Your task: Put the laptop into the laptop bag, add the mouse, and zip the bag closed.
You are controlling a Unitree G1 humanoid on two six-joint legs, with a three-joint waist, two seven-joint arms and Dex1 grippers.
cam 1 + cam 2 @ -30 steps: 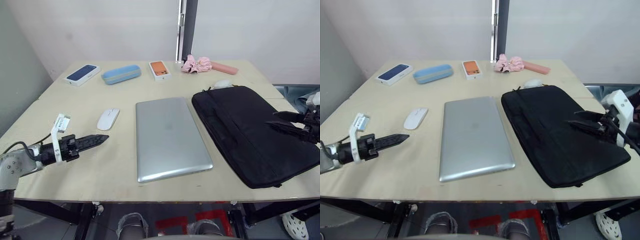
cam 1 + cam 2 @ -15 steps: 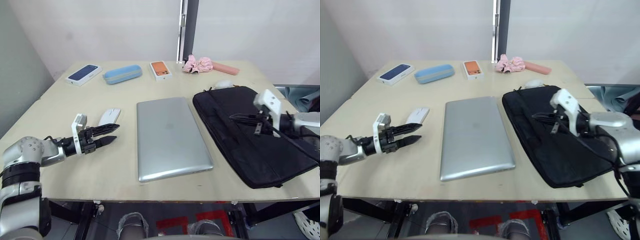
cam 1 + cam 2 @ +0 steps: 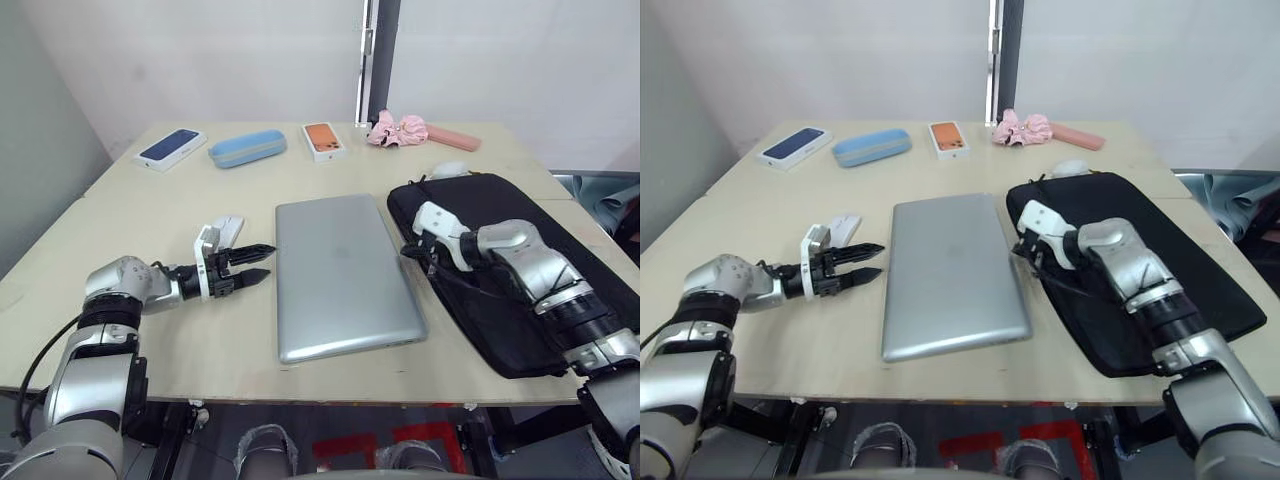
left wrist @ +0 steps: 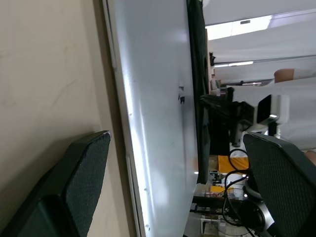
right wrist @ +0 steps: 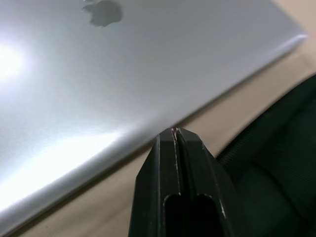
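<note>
Laptop: lies flat and closed in the middle of the table, lid up, its long sides running from the near edge toward the far edge.
Bag: lies flat just beside the laptop on the right half of the table, reaching close to the near right corner; a narrow strip of bare wood shows between the two.
Mouse: sits left of the laptop, partly hidden behind the left gripper's mount.
Left gripper: hovers low over the table just left of the laptop's left edge, fingers wide open and pointing at that edge, holding nothing.
Right gripper: reaches across the bag's left edge, its fingers pressed together with nothing between them, tips at the gap between bag and laptop, right by the laptop's right edge.
Far edge: a blue phone box near the far left corner, then a blue case, an orange phone box, and a pink bundle with a pink stick.
White lump: just beyond the bag's far edge.
</note>
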